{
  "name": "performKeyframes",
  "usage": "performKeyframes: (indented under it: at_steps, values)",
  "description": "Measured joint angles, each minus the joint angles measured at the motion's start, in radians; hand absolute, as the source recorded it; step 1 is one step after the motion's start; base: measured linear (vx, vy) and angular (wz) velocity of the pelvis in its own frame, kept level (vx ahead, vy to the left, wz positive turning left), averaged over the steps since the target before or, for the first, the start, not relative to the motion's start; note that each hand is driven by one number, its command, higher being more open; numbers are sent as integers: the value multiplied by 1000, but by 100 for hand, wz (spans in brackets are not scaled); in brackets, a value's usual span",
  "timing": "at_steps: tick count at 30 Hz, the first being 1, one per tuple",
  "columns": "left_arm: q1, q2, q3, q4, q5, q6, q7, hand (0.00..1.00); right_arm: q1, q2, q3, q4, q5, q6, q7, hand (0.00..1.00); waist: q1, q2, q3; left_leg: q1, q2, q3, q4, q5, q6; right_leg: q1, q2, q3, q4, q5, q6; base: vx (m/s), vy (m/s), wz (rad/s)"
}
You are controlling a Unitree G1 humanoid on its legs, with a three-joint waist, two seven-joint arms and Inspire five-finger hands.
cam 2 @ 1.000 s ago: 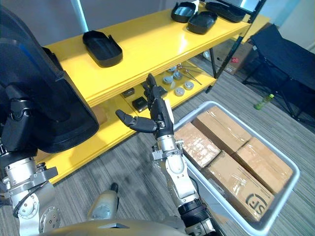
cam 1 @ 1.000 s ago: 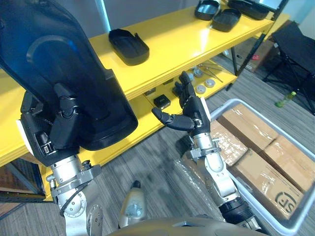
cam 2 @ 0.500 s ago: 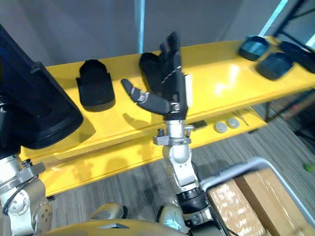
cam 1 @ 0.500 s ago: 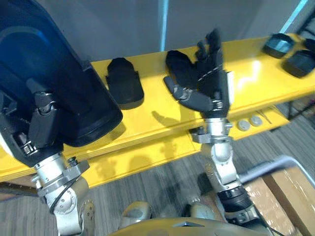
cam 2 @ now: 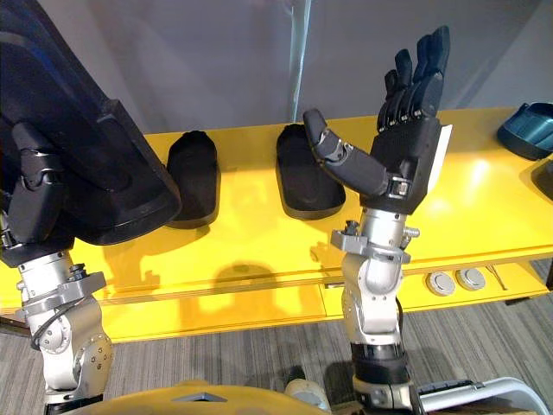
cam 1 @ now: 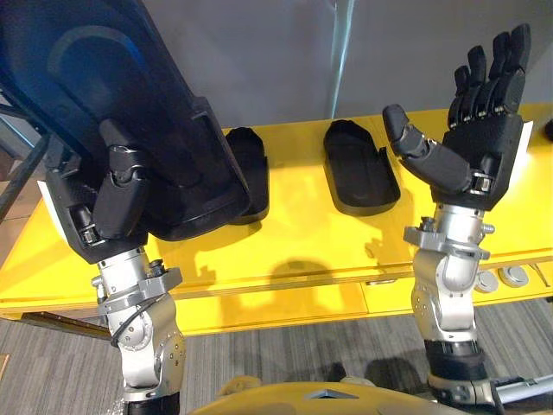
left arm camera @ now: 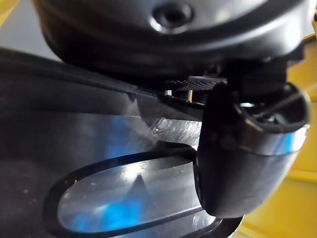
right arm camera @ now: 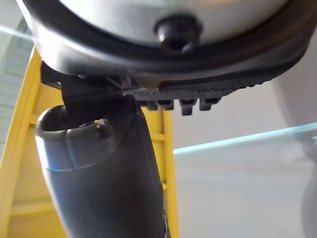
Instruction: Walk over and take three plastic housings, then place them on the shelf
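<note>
A grey wall (cam 1: pixel 259 60) backs the long yellow shelf (cam 1: pixel 294 251) that runs beneath both hands. Largest in view is the black plastic housing (cam 1: pixel 104 78), which rises tilted above the left hand (cam 1: pixel 117 190). That hand's thumb is curled over the lower edge and pinches it against the palm. The shell looks stiff, light and glossy, so probably slippery. A pinch across the rim seems the surest hold. The right hand (cam 1: pixel 479 147) is raised, palm inward, fingers straight and spread, holding nothing. Two more lie flat on the shelf beyond the hands: the left housing (cam 1: pixel 246 169) is partly behind the held one, and the right housing (cam 1: pixel 359 177) is just beside the right thumb. Small metal discs (cam 1: pixel 517 275) sit low beside the right wrist.
</note>
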State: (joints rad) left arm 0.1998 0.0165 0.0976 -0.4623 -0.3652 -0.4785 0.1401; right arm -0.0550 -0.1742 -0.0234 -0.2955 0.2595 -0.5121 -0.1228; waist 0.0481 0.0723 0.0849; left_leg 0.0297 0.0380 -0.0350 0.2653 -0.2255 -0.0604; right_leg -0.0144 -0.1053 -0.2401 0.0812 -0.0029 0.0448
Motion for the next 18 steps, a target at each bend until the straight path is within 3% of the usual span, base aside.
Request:
performKeyframes:
  at_steps: [2, 3, 4, 5, 6, 7, 9, 11, 12, 13, 14, 15, 16, 18]
  values:
    - [9, -10, -21, 0, 0, 18, 4, 0, 10, 6, 8, -2, 1, 12, 12, 100, -11, -3, 1, -41, -22, 11, 54, 15, -22, 0, -33, -32, 8, 0, 0, -44, 98, 52]
    - [11, -12, -27, 1, 1, 29, 5, 0, 10, 4, 10, -2, 3, 18, 21, 100, -25, -16, 6, -87, -55, 26, 124, 48, -53, 6, -83, -52, 13, 0, 1, -51, 145, 62]
    - [10, -11, -29, 1, 8, 30, 7, 0, 10, 6, 9, -3, 6, 19, 29, 100, -31, -40, 21, -116, -65, 43, 173, 41, -26, 11, -116, -59, 18, 1, 3, -66, 165, 77]
    - [9, 3, -37, 1, 21, 30, 11, 0, 9, 18, 3, 1, 34, 21, 40, 100, -31, -46, 29, -156, -22, 87, 236, 17, 20, 12, -154, -72, 45, -6, 12, -69, 171, 64]
    - [16, 6, -40, 1, 24, 29, 8, 0, 7, 17, -5, 9, 64, 21, 55, 100, -31, -50, 32, -186, 51, 94, 284, 21, 14, 12, -190, -83, 79, -21, 30, -70, 172, 52]
    - [22, 4, -43, 1, 30, 28, 8, 0, 8, 15, -4, 12, 82, 23, 68, 100, -31, -48, 32, -195, 86, 90, 296, 28, 6, 11, -209, -85, 94, -29, 42, -51, 241, 28]
    - [50, 2, -43, 2, 62, 24, 2, 0, 8, 7, -3, 17, 140, 24, 116, 100, -34, -35, 31, -197, 149, 30, 297, 81, -3, -19, -286, -77, 165, -66, 100, -61, 428, 12]
    - [80, 1, -44, 2, 63, 26, -39, 0, 8, 0, -4, 18, 154, 22, 125, 100, -50, -9, 20, -185, 168, 4, 297, 91, -47, -46, -336, -65, 205, -72, 152, -78, 551, 15]
    - [92, 2, -46, 2, 60, 35, -100, 0, 8, -1, -3, 21, 157, 18, 120, 100, -52, 22, 21, -131, 174, 61, 232, 31, -147, -30, -362, -48, 187, -42, 193, -27, 541, 11]
    - [92, 5, -47, 2, 59, 43, -124, 0, 9, 5, -3, 28, 155, 16, 116, 100, -52, 29, 18, -109, 172, 97, 204, -38, -157, -24, -368, -43, 169, -19, 200, -28, 833, -2]
    - [82, 34, -47, 20, 52, 53, -162, 0, 10, 47, 7, 65, 145, 16, 103, 100, -38, -5, 32, -109, 139, 148, 226, -69, -134, -10, -404, -25, 113, 73, 181, -39, 666, -31]
    - [85, 54, -51, 47, 30, 81, -181, 0, 12, 74, 38, 99, 139, 45, 89, 100, -17, -14, 34, -116, 142, 179, 232, -83, -101, -13, -391, -54, 54, 197, 145, -96, 713, -36]
    - [81, 62, -49, 65, 14, 95, -185, 0, 13, 79, 61, 111, 138, 56, 87, 100, -17, -6, 39, -124, 147, 184, 226, -80, -89, -19, -373, -65, 70, 194, 141, -65, 407, -20]
    - [53, 104, -49, 136, -29, 158, -194, 0, 20, 85, 118, 111, 120, 79, 89, 100, -24, -25, 34, -122, 139, 176, 154, -37, -52, -18, -250, -59, 168, 44, 149, 13, 298, 16]
